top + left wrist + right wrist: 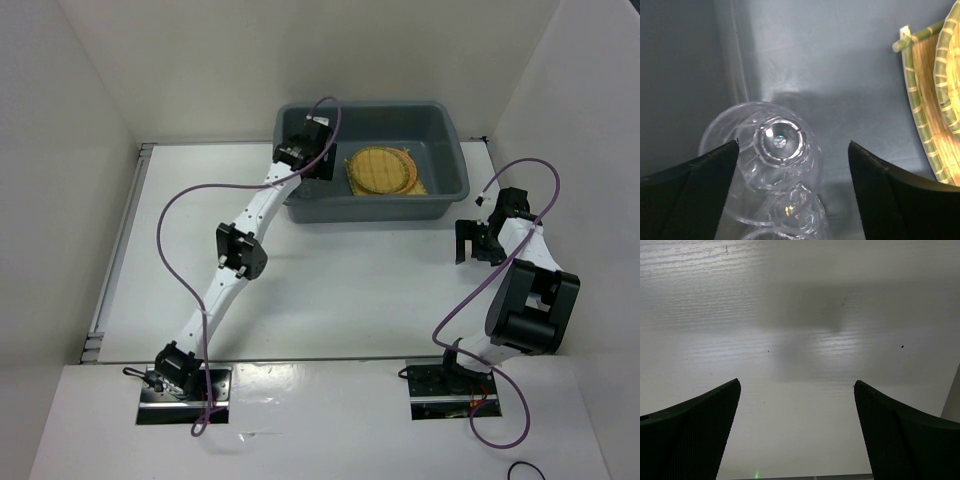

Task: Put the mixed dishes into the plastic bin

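Small clear glass cup [777,145] sits on the floor at the left end of the large grey rectangular plastic bin [370,210], apart from the yellow woven green-rimmed disc [382,170]. Left gripper [792,145]: fingers apart, straddling the cup. Advice: lift straight up, no sideways drift, or a finger may tip it. Right gripper [796,385]: fingers apart over bare bench [800,300].

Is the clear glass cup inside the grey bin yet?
Inside: the small clear glass cup shows against the floor of the grey plastic bin.

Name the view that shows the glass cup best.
Left wrist: the cup sits close up on the bin floor below the open left tool. From the top, the left arm hides it. Right wrist shows only table.
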{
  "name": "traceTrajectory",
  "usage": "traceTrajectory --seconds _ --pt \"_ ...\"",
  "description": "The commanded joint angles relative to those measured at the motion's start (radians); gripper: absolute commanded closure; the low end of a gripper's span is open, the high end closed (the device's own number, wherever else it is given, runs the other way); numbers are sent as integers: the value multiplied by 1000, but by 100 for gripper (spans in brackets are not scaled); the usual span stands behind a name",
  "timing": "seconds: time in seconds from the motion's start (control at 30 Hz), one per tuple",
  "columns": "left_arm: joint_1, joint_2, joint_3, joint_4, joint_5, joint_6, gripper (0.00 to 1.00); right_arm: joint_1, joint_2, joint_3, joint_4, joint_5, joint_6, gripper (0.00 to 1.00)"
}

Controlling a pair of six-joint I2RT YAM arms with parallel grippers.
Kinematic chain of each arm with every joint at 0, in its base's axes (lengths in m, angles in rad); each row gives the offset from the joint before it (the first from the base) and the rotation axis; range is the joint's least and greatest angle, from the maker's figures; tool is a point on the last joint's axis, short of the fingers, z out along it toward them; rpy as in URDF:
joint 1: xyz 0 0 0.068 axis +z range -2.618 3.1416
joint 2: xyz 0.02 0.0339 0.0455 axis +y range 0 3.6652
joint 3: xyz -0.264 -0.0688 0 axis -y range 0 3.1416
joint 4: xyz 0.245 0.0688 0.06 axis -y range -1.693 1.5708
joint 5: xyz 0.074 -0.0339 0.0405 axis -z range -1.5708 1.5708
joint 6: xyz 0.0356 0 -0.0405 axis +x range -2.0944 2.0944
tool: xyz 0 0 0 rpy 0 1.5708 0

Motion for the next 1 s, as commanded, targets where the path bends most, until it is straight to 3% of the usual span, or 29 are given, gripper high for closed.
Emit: traceTrajectory --seconds 0.0,0.03,0.13,0.3,0.5,0.6,0.77,0.97 --pt "-13 -130 40 44 -131 2 3 5 4 7 -2 4 -7 2" --pt "-24 -182 40 67 -223 2 0 5 4 7 -2 4 -7 2" --pt "-7 -291 40 68 -290 -75 0 5 4 16 -2 13 -7 2" --pt "198 -461 40 -159 -156 -438 0 5 -50 16 7 13 2 2" --pt "211 -557 40 -340 -304 -372 0 5 -69 16 7 1 -8 2" --pt "252 -650 -78 -340 -250 -407 0 5 -69 16 7 1 -8 2" --pt "327 -683 45 -340 -203 -366 0 5 -78 16 7 -8 -8 2" --pt "272 -752 23 -340 -308 -317 0 5 -78 16 -2 -28 -17 2"
